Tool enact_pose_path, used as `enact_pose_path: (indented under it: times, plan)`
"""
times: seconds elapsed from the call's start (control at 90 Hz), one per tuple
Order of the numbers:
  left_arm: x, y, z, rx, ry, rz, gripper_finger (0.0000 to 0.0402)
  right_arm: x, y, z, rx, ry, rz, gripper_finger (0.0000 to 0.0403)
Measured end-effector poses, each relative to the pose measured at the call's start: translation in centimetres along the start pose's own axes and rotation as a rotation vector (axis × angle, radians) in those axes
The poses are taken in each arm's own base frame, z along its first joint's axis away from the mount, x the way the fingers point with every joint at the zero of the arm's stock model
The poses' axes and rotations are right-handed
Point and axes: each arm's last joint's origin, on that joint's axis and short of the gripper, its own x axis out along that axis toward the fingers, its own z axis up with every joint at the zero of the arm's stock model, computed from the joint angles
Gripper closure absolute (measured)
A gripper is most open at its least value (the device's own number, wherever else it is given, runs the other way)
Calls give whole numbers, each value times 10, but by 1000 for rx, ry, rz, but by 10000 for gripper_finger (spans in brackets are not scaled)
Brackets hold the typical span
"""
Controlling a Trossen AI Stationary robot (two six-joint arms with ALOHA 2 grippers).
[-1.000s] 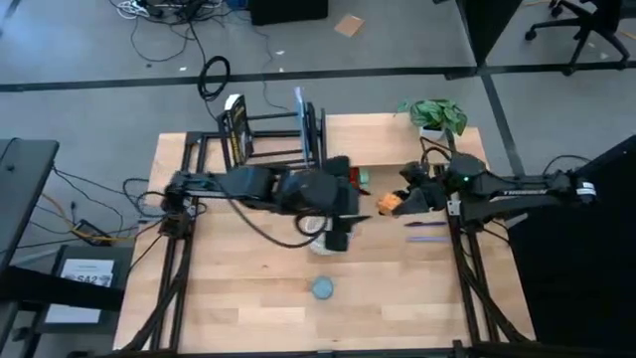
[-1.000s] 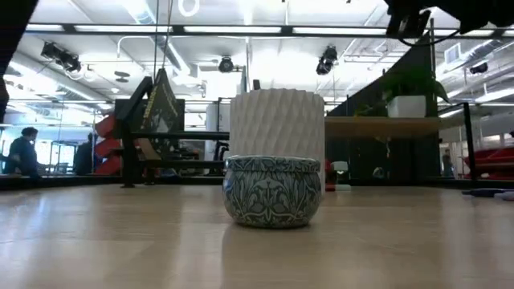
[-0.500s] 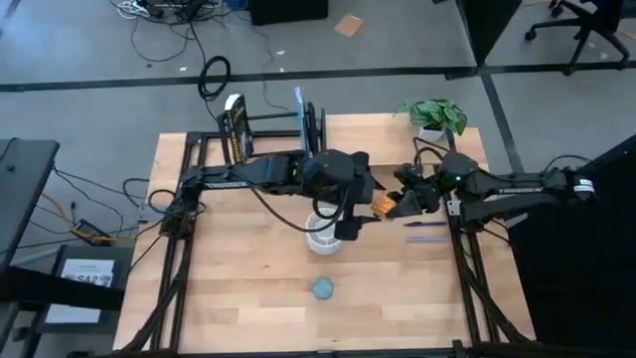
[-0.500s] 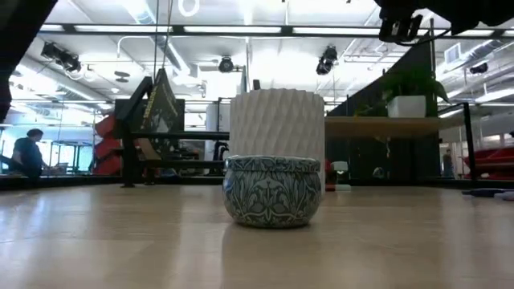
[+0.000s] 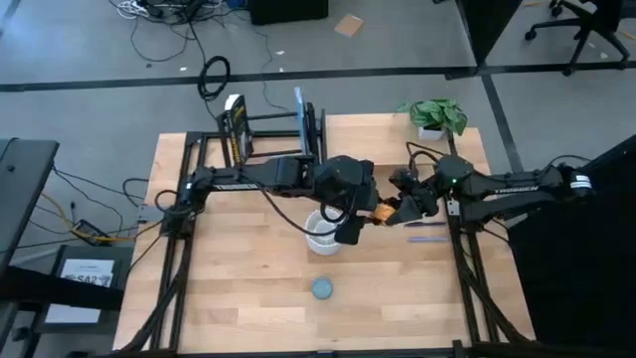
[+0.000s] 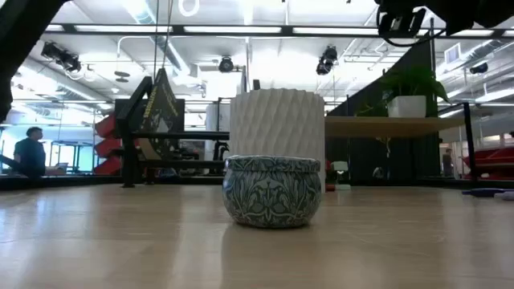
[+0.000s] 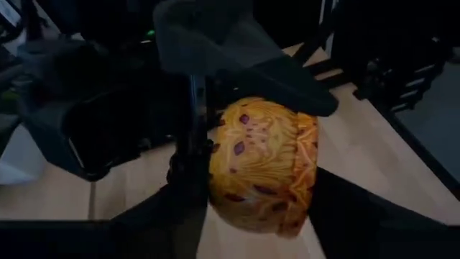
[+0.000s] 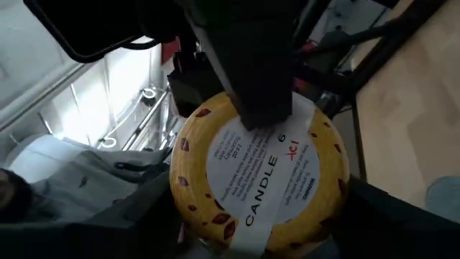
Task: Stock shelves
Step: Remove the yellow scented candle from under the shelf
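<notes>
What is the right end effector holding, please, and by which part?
The right end effector holds an orange candle tin by its side wall.

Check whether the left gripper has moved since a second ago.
Yes. In the high view the left gripper has moved slightly toward the right arm, and meets the orange candle tin beside the right gripper.

Even overhead daylight, bright ceiling strip lights (low view), wrist views dim, close objects blurred
</notes>
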Motion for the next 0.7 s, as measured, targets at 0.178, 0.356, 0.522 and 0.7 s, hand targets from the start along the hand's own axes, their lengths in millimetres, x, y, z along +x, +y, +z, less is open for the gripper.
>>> enact_pose_path:
  times: [0.178, 0.356, 0.522, 0.7]
  plan:
    - [0, -4, 1, -44, 1, 1, 258, 0, 0, 0, 12, -13, -3, 153]
    - [-15, -5, -2, -225, 74, 16, 258, -2, -3, 4, 13, -55, -32, 107]
    - [-51, -13, -6, -409, 196, -103, 258, -8, -11, 9, 41, -87, -103, 17]
    - [-89, -32, -20, -510, 447, -259, 258, -15, -16, 17, 12, -134, -143, 55]
